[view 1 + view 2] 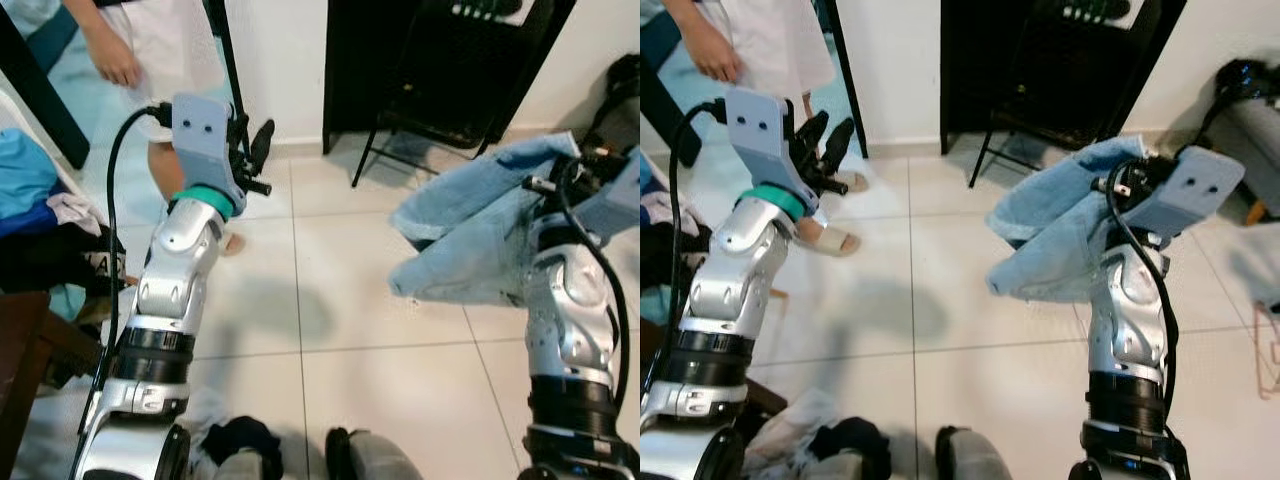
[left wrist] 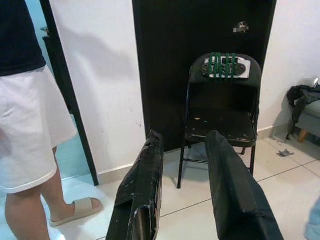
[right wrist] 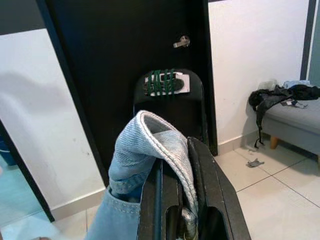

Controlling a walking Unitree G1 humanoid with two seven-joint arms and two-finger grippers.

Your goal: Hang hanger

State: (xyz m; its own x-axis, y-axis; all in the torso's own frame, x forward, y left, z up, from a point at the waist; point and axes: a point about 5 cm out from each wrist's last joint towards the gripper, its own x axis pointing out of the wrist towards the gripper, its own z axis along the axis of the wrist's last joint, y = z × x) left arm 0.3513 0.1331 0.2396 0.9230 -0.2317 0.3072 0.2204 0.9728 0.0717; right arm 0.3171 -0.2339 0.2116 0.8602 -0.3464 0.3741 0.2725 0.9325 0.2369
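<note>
Gripping blue cloth [image 3: 150, 150] | right gripper [image 3: 182, 200] | wrist: door handle [image 3: 181, 42]

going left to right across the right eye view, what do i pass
person → left gripper → black folding chair → light blue cloth held in the right gripper → dark clothing on the grey sofa

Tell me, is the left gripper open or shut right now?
Open. The left gripper has its two black fingers spread apart with bare floor between them, holding nothing.
</note>
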